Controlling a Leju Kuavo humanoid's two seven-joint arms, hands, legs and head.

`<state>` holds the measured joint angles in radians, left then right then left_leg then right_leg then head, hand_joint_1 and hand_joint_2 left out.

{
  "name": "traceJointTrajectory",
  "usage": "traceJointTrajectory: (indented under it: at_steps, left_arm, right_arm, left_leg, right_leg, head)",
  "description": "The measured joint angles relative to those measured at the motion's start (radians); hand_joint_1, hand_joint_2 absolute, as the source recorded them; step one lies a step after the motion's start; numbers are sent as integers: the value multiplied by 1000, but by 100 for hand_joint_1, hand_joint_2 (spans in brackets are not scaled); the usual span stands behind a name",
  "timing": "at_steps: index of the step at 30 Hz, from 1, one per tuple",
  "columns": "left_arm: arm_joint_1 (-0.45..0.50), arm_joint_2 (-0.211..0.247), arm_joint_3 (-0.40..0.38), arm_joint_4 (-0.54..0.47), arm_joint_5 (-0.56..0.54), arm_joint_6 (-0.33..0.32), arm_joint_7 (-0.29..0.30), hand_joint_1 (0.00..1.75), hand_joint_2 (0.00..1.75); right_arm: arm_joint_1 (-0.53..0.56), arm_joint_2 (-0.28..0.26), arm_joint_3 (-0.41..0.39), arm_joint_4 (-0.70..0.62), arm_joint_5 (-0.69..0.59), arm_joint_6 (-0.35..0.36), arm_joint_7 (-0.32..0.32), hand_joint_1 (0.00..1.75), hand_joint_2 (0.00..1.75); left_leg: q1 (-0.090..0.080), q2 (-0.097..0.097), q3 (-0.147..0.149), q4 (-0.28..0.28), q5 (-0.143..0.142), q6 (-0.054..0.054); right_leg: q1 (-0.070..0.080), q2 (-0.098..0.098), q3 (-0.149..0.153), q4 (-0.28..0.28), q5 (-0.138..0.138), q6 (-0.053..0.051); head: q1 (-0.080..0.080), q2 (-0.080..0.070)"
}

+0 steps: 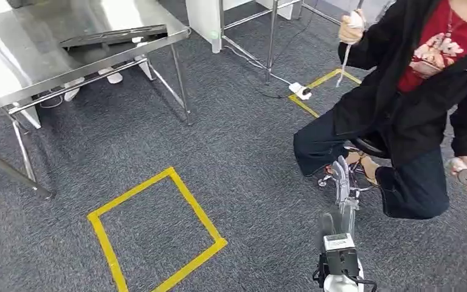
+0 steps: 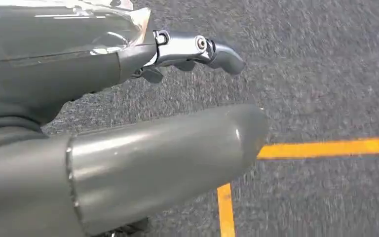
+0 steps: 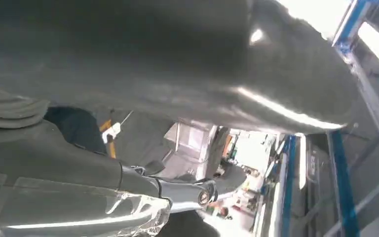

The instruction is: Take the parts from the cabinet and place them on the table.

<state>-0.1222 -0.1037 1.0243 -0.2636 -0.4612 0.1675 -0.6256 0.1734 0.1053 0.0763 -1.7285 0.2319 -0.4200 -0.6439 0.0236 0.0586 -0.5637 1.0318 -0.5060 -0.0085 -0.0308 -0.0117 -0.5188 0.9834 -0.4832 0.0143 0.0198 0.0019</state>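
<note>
Left wrist view has the left hand (image 2: 143, 123) hanging over grey carpet (image 2: 325, 64), its thick thumb and one bent silver finger (image 2: 197, 49) apart with nothing between them, so it reads as spread and empty; two strips of yellow tape (image 2: 325, 147) meet on the floor beyond it. The right wrist view shows the right hand (image 3: 177, 158), a finger out straight and nothing plainly held, though whether the rest of it is spread or curled I cannot tell. In the head view the right arm (image 1: 340, 243) rises from about 5 o'clock. Outward from it: one yellow taped square (image 1: 158, 234) at 7 o'clock, one steel table (image 1: 48, 48) at 10 to 11 o'clock, long axis running from 8 toward 1 o'clock, and one seated person (image 1: 401, 103) at 2 to 3 o'clock, just beside the right arm. I can pick out no cabinet or parts; I judge the cabinet lies outside this field, so the next move probably needs a turn or walk. The left arm is likely nearer the table.
</note>
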Motion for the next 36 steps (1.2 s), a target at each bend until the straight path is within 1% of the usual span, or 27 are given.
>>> traceJointTrajectory:
  at_steps: [1, 2, 3, 4, 5, 7, 8, 9, 13, 14, 15, 16, 18, 19, 20, 21, 23, 24, 25, 26, 28, 29, 31, 32, 34, 35, 36]
  left_arm:
    - [1, 0, 0, 0, -1, 0, 0, 0, 0]
    - [4, 1, 1, 0, -1, 0, 0, 0, 0]
    - [6, 2, 3, 0, 0, 0, 0, 0, 0]
    - [7, 2, 6, 0, 0, 0, 0, 0, 0]
    - [9, 1, 9, 0, 1, 0, 0, 0, 0]
    - [9, 1, 10, 0, 0, 0, 0, 0, 0]
    - [9, 1, 10, 0, 0, 0, 0, 0, 0]
    - [10, 5, 12, 0, 0, 0, 0, 0, 0]
    - [9, 5, 13, 0, 0, 0, 0, 0, 0]
    - [8, 0, 13, 0, -1, 0, 0, 0, 0]
    - [6, 0, 13, 0, -1, 0, 0, 0, 0]
    - [7, 1, 14, 0, -1, 0, 0, 0, 0]
    - [11, 0, 16, 0, -1, 0, 0, 0, 0]
    - [12, 0, 17, 0, -1, 0, 0, 0, 0]
    - [12, 0, 18, 0, -1, 0, 0, 0, 0]
    - [12, 0, 18, 0, -1, 0, 0, 0, 0]
    - [10, -1, 18, 0, -1, 0, 0, 0, 0]
    - [10, 1, 18, 0, -1, 0, 0, 0, 0]
    - [10, 1, 18, 0, -1, 0, 0, 0, 0]
    - [10, 2, 18, 0, -1, 0, 0, 0, 0]
    - [5, 1, 18, 0, -1, 0, 0, 0, 0]
    - [5, 1, 19, 0, 0, 0, 0, 0, 0]
    - [4, 1, 19, 0, -1, 0, 0, 0, 0]
    - [7, 1, 19, 0, -1, 0, 0, 0, 0]
    - [11, 2, 20, 0, 0, 1, 0, 0, 0]
    - [12, 2, 21, 0, 0, 1, 0, 0, 0]
    - [13, 2, 23, 0, 1, 2, 0, 0, 0]
  right_arm:
    - [-1, 0, 0, 0, 0, 0, 1, 0, 0]
    - [-1, 1, 1, 0, 1, 0, 1, 0, 0]
    - [0, 1, 1, 0, 1, 0, 1, 0, 0]
    - [2, 1, 1, 0, 1, 1, 3, 0, 0]
    - [2, 1, 0, 0, 1, 2, 4, 0, 0]
    - [2, 3, 0, 0, 2, 2, 5, 0, 0]
    - [1, 4, 0, 0, 2, 2, 5, 0, 0]
    - [1, 5, 0, 0, 2, 2, 5, 0, 0]
    - [-2, 7, 0, 0, 2, 2, 5, 0, 0]
    - [-4, 7, -1, 0, 2, 2, 5, 0, 0]
    - [-4, 6, -1, 0, 2, 2, 5, 0, 0]
    - [-9, 6, -1, 1, 0, 2, 5, 0, 0]
    - [-9, 7, -1, 3, -1, 2, 5, 0, 0]
    - [-8, 7, -1, 6, -1, 2, 5, 0, 0]
    - [-8, 6, -1, 8, -1, 2, 5, 0, 0]
    - [-8, 6, -1, 10, -2, 2, 5, 0, 0]
    - [-9, 6, -2, 10, -5, 1, 5, 0, 0]
    - [-10, 6, -1, 10, -5, 1, 5, 0, 0]
    - [-12, 6, -1, 11, -5, 1, 6, 0, 0]
    - [-13, 7, -1, 11, -6, 1, 5, 0, 0]
    - [-13, 4, -3, 13, -8, 1, 4, 0, 0]
    - [-15, 4, -3, 13, -13, 1, 3, 0, 0]
    - [-18, 5, -3, 14, -17, 1, 3, 0, 0]
    - [-19, 5, -2, 16, -17, 1, 3, 0, 0]
    - [-19, 5, -1, 21, -18, 1, 3, 0, 0]
    - [-19, 5, -1, 24, -21, 1, 3, 0, 0]
    - [-20, 4, -2, 27, -22, 1, 2, 0, 0]
  left_leg:
    - [1, -33, -27, 67, -45, -1]
    - [0, -51, -67, 161, -92, -3]
    - [0, -57, -101, 235, -120, -4]
    - [0, -58, -120, 275, -124, -2]
    - [0, -58, -113, 260, -102, 1]
    - [0, -69, -47, 124, -15, 11]
    - [0, -95, -2, 31, 30, 18]
    - [2, -154, 21, -11, 26, 26]
    - [-8, -116, 23, -35, 27, 30]
    - [5, -96, 28, -54, 38, 40]
    - [-2, -87, 30, -59, 41, 46]
    - [-2, -70, 28, -58, 42, 52]
    - [-9, -38, 25, -58, 41, 52]
    - [-10, -22, 23, -57, 42, 52]
    - [-10, -8, 23, -57, 42, 52]
    - [-10, 7, 23, -56, 41, 51]
    - [-9, 29, 25, -52, 39, 47]
    - [-16, 38, 28, -48, 36, 41]
    - [-19, 47, 28, -47, 31, 33]
    - [-20, 52, 31, -46, 31, 28]
    - [-15, 73, 38, -53, 35, 15]
    - [-12, 78, 37, -51, 30, 7]
    - [-3, -20, 9, 22, -36, 0]
    - [-2, -45, -25, 103, -84, -2]
    - [-3, -59, -94, 255, -142, -5]
    - [-3, -59, -101, 270, -133, -5]
    - [-2, -60, -88, 237, -101, -3]
  right_leg:
    - [2, 8, -4, 0, 3, -5]
    - [5, 20, -7, 0, 4, -6]
    - [8, 32, -9, 1, 6, -9]
    - [11, 46, -10, 1, 6, -9]
    - [12, 59, -8, 2, 6, -9]
    - [14, 86, -4, 4, 6, -8]
    - [14, 100, -1, 4, 5, -8]
    - [16, 109, -5, 5, 7, -5]
    - [12, 157, -37, 2, 21, 20]
    - [18, 148, -39, 11, 16, 25]
    - [22, 87, -60, 44, -2, 21]
    - [21, 53, -94, 107, -35, 15]
    - [17, 28, -171, 266, -97, 10]
    - [16, 25, -196, 320, -110, 16]
    - [15, 23, -192, 320, -103, 23]
    - [14, 19, -158, 265, -78, 35]
    - [9, -18, -45, 69, -13, 53]
    - [10, -67, -9, -5, -4, 46]
    - [22, -64, -14, -1, 3, 41]
    - [16, -48, -14, 0, 6, 31]
    - [23, -28, -25, 0, 7, 19]
    - [12, -15, -18, -9, 16, 6]
    - [2, 3, -17, -8, 26, -10]
    - [4, 14, -21, -8, 27, -12]
    - [10, 40, -26, -6, 30, -15]
    - [11, 53, -26, -4, 30, -15]
    - [11, 67, -25, -1, 29, -14]
  head:
    - [-1, 0]
    - [-1, 0]
    - [-1, 0]
    - [-2, 0]
    - [-1, 0]
    - [-1, 0]
    - [-1, 0]
    - [0, 0]
    - [-1, 0]
    - [0, 0]
    - [1, 0]
    - [10, 0]
    - [10, 0]
    - [11, 0]
    - [10, 0]
    - [11, 0]
    - [11, 0]
    - [11, 0]
    - [11, 0]
    - [6, 0]
    - [6, 0]
    - [8, 0]
    - [4, 0]
    - [3, 0]
    - [3, 0]
    - [3, 0]
    - [3, 0]
